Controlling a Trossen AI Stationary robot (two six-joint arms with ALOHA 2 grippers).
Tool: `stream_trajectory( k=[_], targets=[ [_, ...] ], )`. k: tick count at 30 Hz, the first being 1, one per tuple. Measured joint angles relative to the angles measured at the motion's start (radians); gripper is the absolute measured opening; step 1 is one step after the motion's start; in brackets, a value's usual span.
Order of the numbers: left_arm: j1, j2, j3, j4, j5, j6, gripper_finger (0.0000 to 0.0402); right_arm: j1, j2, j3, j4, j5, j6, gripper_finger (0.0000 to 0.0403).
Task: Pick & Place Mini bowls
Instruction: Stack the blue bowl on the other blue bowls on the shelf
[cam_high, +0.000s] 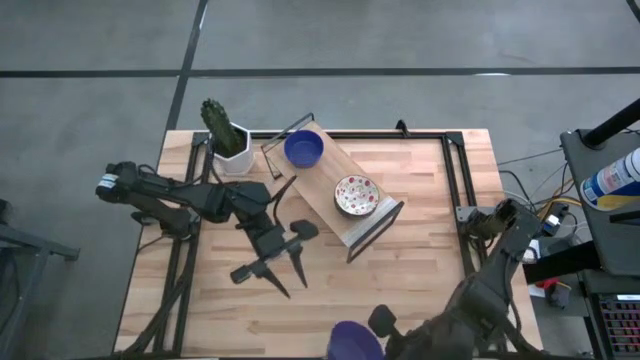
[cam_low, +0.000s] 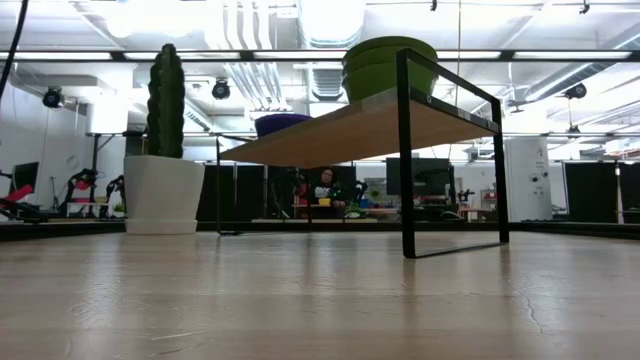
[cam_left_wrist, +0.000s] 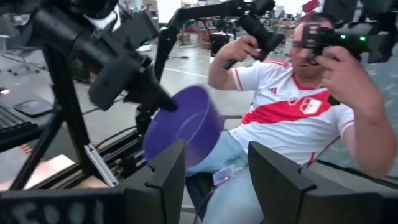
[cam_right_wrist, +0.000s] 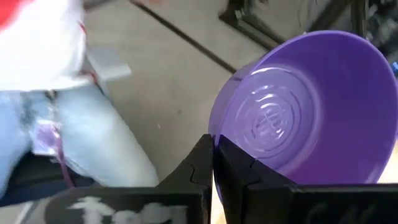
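Mini bowls (cam_high: 303, 148) split between a raised wooden shelf (cam_high: 322, 180) and the right arm: solid blue one sitting at the shelf's 10 o'clock end, cream speckled bowl (cam_high: 356, 195) at its 4 o'clock end, both upright and well apart, and a third blue bowl (cam_high: 355, 342) carried at the table (cam_high: 420, 270) edge, 6 o'clock in the high view. Right end effector (cam_right_wrist: 213, 163) pinched nearly closed on that bowl's rim, one finger inside and one outside the wall, bowl tilted so its ringed inner face (cam_right_wrist: 305, 112) shows to the wrist camera. Left end effector (cam_high: 268, 268) hanging over bare table at about 7 o'clock from the shelf, fingers partly open, nothing between them; from its wrist view, the carried bowl (cam_left_wrist: 183, 127) visible beyond the open fingers (cam_left_wrist: 168, 180), with a person in a red-and-white shirt (cam_left_wrist: 292, 112) seated beyond the table. White cactus pot (cam_high: 232, 158) standing just beside the shelf's 9 o'clock corner, no part of the task. Probably light, rigid and of smooth plastic, so liable to slip or swing in a one-point rim pinch; unlikely to chip if dropped. Best hold judged to be a rim pinch deep on the wall, as now. Any set-down on the shelf calls for levelling first, between the two bowls.
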Motion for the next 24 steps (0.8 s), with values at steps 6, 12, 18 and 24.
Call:
stream_trajectory(
  k=[6,12,18,24],
  targets=[
    [-0.022,0.003,-0.013,0.013,-0.012,0.008,0.0167,-0.084,-0.043,0.000,0.077,-0.123,-0.090,0.0008],
    [-0.025,0.001,-0.009,0.046,-0.048,0.018,0.0167,-0.206,-0.073,0.000,0.134,-0.360,-0.108,0.0008],
    [-0.026,0.001,-0.005,0.057,-0.045,0.014,0.0167,-0.317,-0.071,0.000,0.170,-0.564,-0.100,0.0008],
    [-0.026,0.001,-0.006,0.062,-0.044,0.007,0.0167,-0.376,-0.071,0.000,0.176,-0.611,-0.102,0.0008]
  ],
)
